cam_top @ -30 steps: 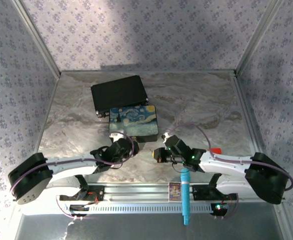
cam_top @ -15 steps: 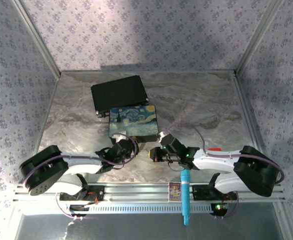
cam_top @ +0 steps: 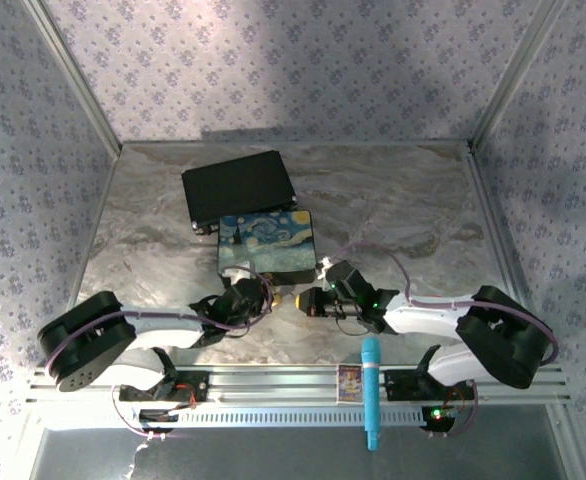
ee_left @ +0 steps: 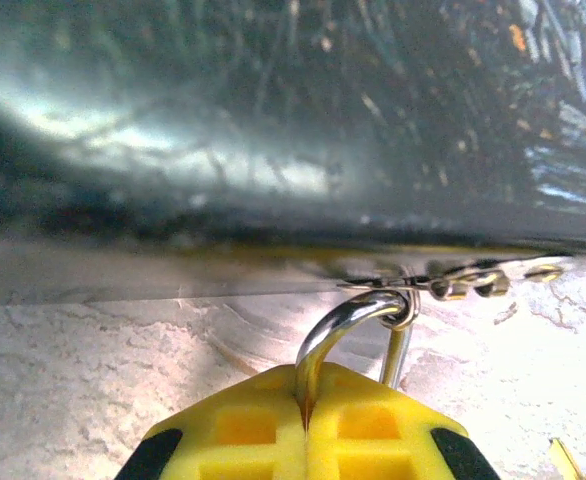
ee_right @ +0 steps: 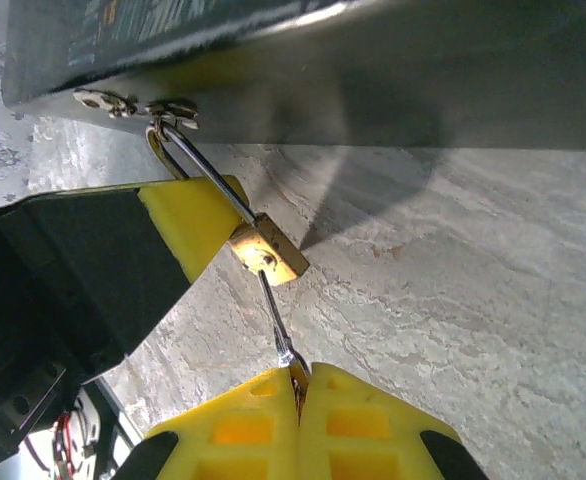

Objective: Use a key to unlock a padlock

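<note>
left claw (ee_left: pixel 304 428) clamped on padlock (ee_right: pixel 266 254) shackle, right claw (ee_right: pixel 300 392) pinching key (ee_right: pixel 276 322)

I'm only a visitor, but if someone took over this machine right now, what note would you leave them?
Left gripper: jaws shut on the shackle of the padlock.
Right gripper: jaws shut on the key, its tip just outside the padlock's underside.
The padlock hangs from the hasp on the starry-night box.
Done: both things gripped.
Left: insert and turn the key, pull the shackle free.
</note>
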Controlling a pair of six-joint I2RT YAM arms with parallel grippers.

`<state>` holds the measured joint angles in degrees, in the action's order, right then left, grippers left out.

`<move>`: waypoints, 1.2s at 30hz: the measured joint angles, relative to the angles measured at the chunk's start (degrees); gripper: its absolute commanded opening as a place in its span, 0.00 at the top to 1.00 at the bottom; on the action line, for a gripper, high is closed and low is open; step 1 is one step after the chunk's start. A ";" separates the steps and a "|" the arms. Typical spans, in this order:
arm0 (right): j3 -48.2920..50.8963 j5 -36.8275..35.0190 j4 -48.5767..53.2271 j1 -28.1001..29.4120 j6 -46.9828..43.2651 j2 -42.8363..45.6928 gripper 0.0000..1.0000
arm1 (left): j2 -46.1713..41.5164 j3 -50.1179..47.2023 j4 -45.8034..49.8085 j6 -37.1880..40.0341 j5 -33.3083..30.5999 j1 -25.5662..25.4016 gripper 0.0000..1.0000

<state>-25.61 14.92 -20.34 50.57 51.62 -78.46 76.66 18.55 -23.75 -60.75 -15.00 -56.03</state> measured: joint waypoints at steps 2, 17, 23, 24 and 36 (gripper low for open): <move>0.46 1.92 -0.94 -0.76 -0.04 -0.20 1.00 | -0.39 0.00 0.66 -1.07 0.70 0.17 1.00; 6.38 16.72 -16.17 -4.48 4.31 -6.73 1.00 | -2.03 -0.07 -0.24 -12.07 6.49 0.74 1.00; 6.75 19.80 -19.45 -5.49 6.32 -9.16 1.00 | -2.32 -0.42 -0.59 -12.83 6.91 0.96 1.00; 6.69 20.22 -20.24 -5.49 6.80 -10.10 1.00 | -2.29 -0.42 -0.74 -12.87 6.91 0.96 1.00; 6.10 21.79 -29.79 -6.01 12.07 -18.08 1.00 | -2.21 -0.79 -2.47 -13.75 7.34 0.98 1.00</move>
<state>-19.51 36.71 -50.13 44.56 63.68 -96.53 74.46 17.76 -26.22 -74.50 -7.66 -55.05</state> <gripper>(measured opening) 0.052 0.041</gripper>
